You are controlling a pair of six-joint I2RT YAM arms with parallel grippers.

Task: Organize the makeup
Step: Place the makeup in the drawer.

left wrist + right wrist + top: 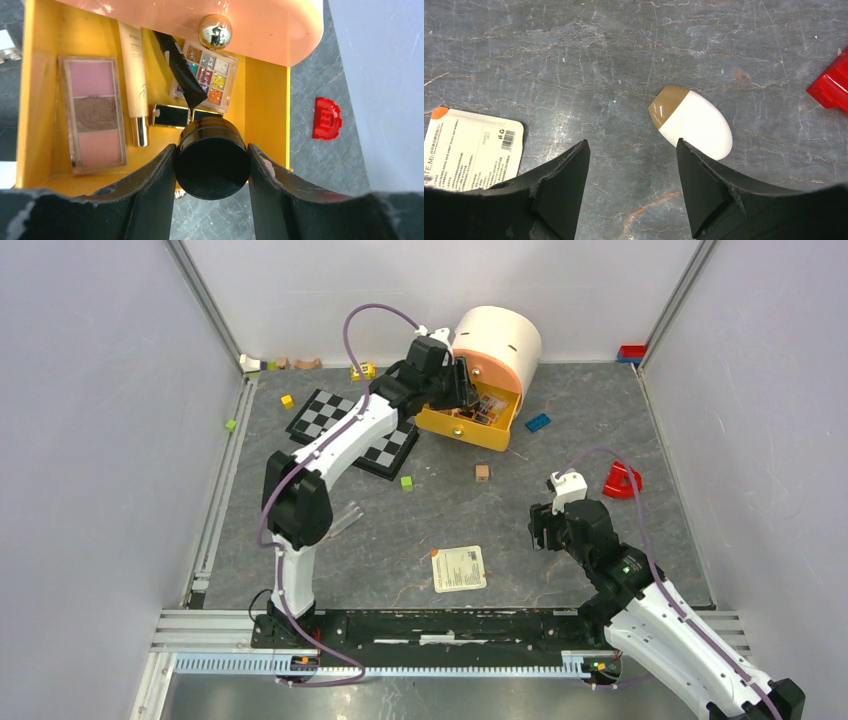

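Pincer of the left arm [211, 148] clamped on a round black jar [212, 172], poised at the front edge of an open yellow drawer [266, 100] that holds a pink eyeshadow palette [95, 112] at the left, a cream tube [134, 75] beside it, a multicolour palette [209, 75] at the right with a black tube [181, 70] lying across it, and a black-and-gold case [170, 115] in front. The right pincer [632, 144], well apart from the drawer, hangs with its fingers spread wide and empty above the grey surface [574, 60], where a white egg-shaped sponge [696, 127] with a tan tip lies just beside one finger and a white printed packet [471, 150] lies off to the other side
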